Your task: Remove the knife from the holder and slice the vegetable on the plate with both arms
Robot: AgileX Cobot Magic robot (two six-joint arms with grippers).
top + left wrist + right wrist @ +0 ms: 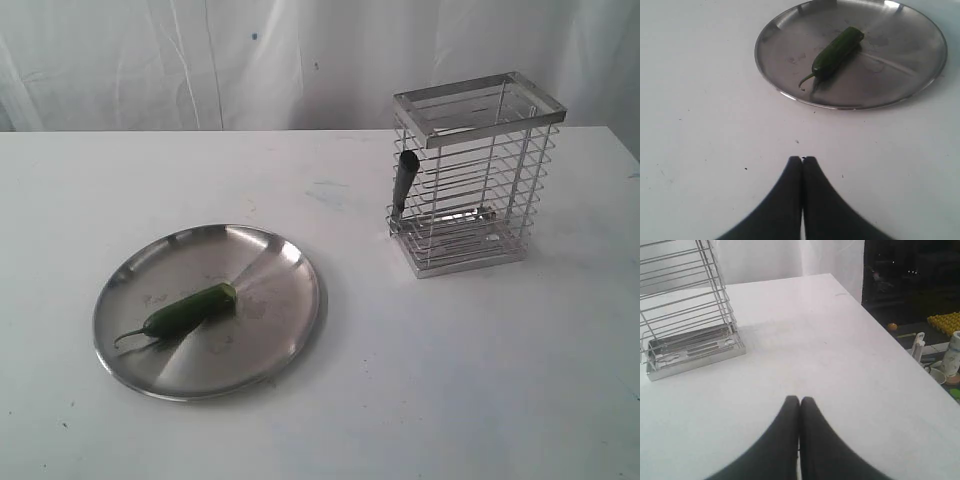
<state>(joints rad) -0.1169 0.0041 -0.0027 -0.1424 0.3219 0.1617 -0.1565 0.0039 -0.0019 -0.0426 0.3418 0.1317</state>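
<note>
Leaning handle-up against the holder [475,175] near the desk's far right corner, the knife [404,182] looks light, stiff and best gripped by its handle, while both the left gripper [802,159] and right gripper [799,399] are closed and empty.

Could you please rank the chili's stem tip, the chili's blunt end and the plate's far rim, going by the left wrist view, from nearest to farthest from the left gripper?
From the shut left gripper:
1. Stem tip of the chili, just inside the plate's near rim.
2. Chili's blunt end, toward the plate's middle.
3. Far rim of the plate, beyond the chili.
</note>
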